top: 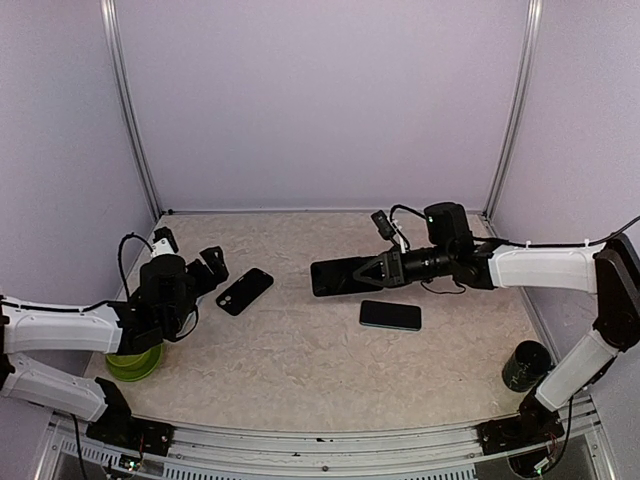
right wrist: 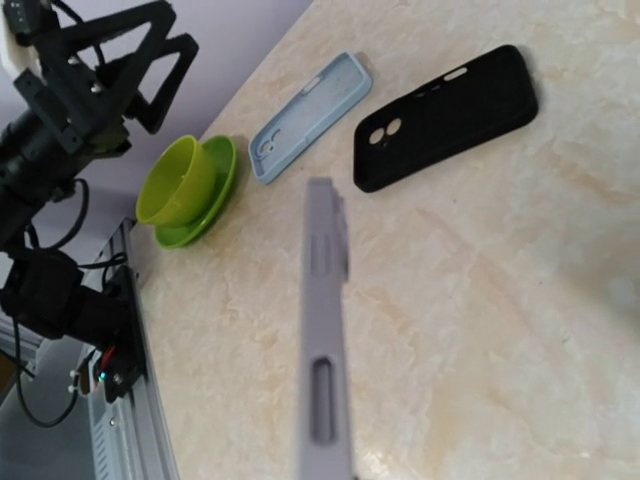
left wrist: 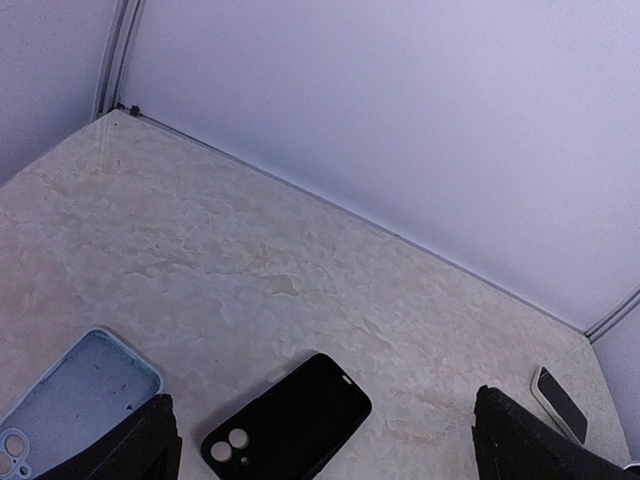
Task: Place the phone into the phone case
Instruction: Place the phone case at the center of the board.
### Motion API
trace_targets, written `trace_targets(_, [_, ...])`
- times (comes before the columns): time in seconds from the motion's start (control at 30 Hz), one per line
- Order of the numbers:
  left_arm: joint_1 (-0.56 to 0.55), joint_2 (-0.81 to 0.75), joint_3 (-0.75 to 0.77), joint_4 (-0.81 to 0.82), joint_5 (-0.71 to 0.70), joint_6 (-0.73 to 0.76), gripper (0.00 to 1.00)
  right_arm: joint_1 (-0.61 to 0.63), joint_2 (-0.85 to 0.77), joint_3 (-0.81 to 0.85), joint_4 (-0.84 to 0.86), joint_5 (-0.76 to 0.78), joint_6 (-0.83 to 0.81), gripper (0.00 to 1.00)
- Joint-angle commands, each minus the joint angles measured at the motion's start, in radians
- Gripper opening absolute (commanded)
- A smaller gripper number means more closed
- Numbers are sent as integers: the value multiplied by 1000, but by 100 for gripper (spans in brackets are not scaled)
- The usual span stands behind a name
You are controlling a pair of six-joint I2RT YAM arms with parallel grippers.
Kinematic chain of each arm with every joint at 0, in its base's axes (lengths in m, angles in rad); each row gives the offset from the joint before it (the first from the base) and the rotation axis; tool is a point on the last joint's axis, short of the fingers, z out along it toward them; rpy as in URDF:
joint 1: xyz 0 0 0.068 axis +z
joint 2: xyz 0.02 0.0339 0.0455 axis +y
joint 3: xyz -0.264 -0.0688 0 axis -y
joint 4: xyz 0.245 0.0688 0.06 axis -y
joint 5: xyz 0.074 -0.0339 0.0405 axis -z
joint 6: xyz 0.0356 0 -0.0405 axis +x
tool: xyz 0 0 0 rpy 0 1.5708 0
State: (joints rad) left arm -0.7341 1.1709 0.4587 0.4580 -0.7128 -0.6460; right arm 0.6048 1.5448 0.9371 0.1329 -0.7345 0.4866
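Holding the phone (top: 333, 277) above the surface (top: 300, 370), the right gripper (top: 375, 272) pinches one end. Pickup looks done, insertion is left. The black case (top: 245, 291) lies empty nearby, apart from the phone. Beside it the left gripper (top: 190, 252) is spread wide, holding nothing.

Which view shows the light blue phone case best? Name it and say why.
Right wrist: the whole light blue phone case lies open side up beside the green cup, camera cutout clear. Left wrist shows only part of it, cut by the frame's edge. The top view does not show it.
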Motion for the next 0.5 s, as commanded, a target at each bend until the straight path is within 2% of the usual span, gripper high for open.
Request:
trace_targets(0.0, [29, 33, 19, -99, 30, -140, 99, -8, 18, 44, 18, -1, -9, 0])
trace_targets(0.23, [67, 154, 88, -228, 160, -280, 97, -7, 35, 53, 14, 1, -9, 0])
trace_targets(0.47, [136, 249, 158, -311, 304, -373, 90, -8, 46, 55, 15, 0, -9, 0])
